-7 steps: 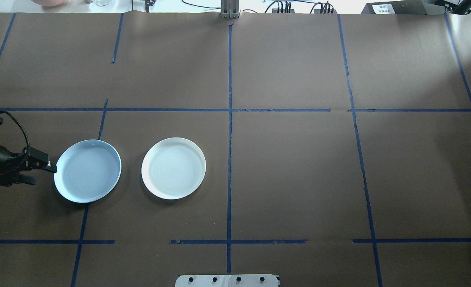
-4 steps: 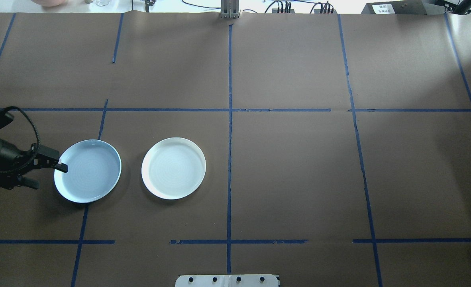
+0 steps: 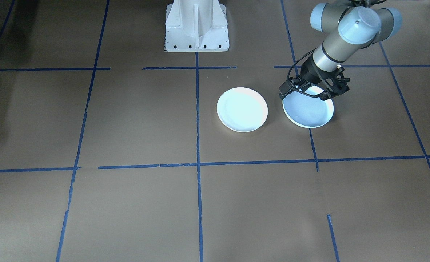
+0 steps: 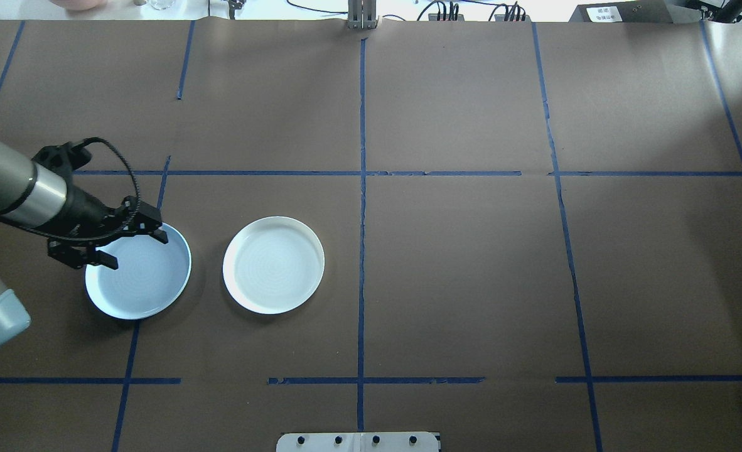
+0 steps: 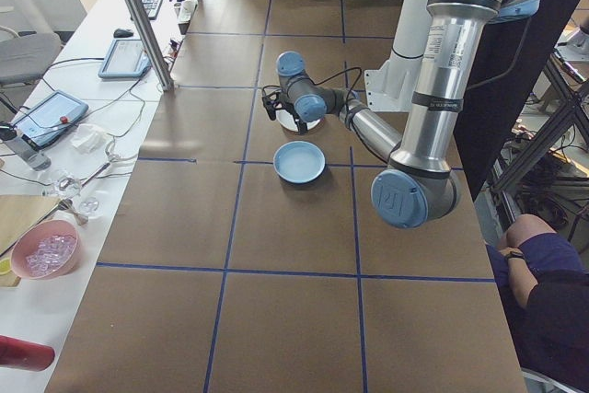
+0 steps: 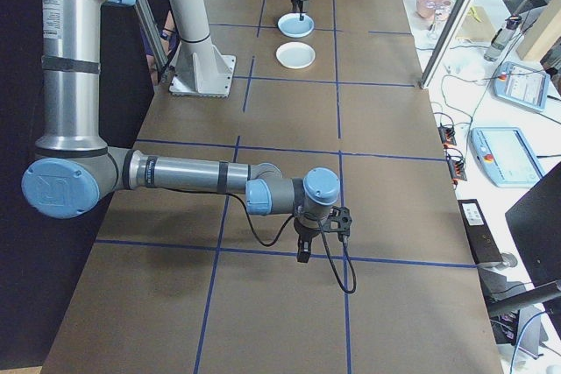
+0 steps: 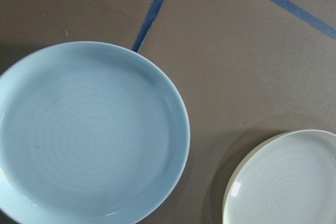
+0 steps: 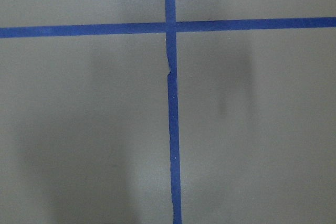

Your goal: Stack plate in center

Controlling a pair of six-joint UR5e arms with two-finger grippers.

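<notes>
Where the left arm reaches in, the left claw [image 4: 134, 247] hangs over the far-left part of the blue plate [image 4: 142, 276], fingers spread wide, holding nothing. Blue plate flat on the table [image 4: 459, 263], just beside the pale whitish plate [image 4: 274, 265], not touching. Right claw [image 6: 303, 247] far off over bare tape lines; it holds nothing.

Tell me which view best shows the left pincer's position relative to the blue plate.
The overhead exterior view: the left pincer is open above the blue plate's far-left rim. The front-facing view shows the same from across the table, partly behind the wrist. Exterior left and right show it small. The left wrist view shows only plates.
</notes>
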